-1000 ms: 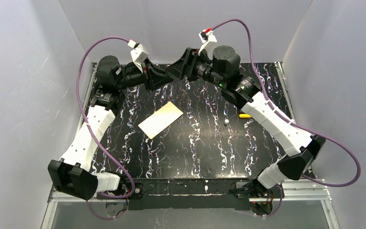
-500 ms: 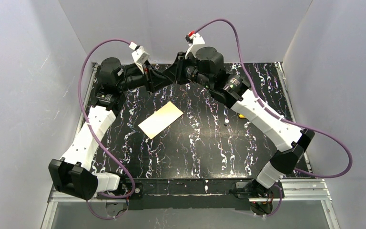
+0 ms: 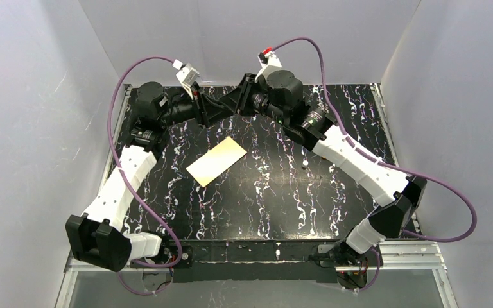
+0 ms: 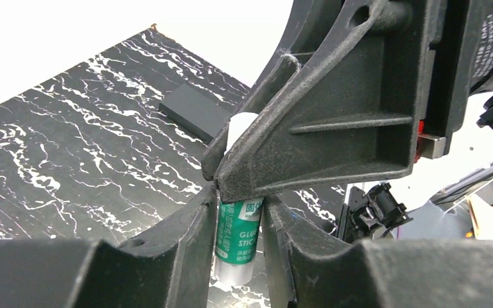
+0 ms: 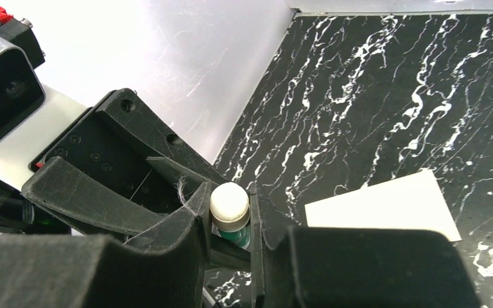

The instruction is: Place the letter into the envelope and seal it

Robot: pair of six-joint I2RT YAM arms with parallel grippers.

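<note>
The envelope (image 3: 217,161), a cream-tan oblong, lies flat left of the table's middle; its corner also shows in the right wrist view (image 5: 385,205). The letter is out of view. At the back of the table both grippers meet tip to tip. A green glue stick (image 4: 239,234) stands upright between the fingers of my left gripper (image 4: 239,212), which stand slightly open around its lower body. My right gripper (image 5: 230,215) is shut on the same glue stick (image 5: 230,204) just below its white tip. From above, the left gripper (image 3: 220,110) and right gripper (image 3: 232,104) hide the stick.
A small white piece (image 3: 304,164) lies right of the envelope, and a yellow object (image 3: 328,155) peeks out beside the right forearm. A dark flat block (image 4: 192,110) sits on the right side of the table. White walls close in on three sides.
My right gripper has stayed beside the left one and its jaws have closed on the top of the glue stick. The left arm has hardly moved. The envelope is unmoved.
</note>
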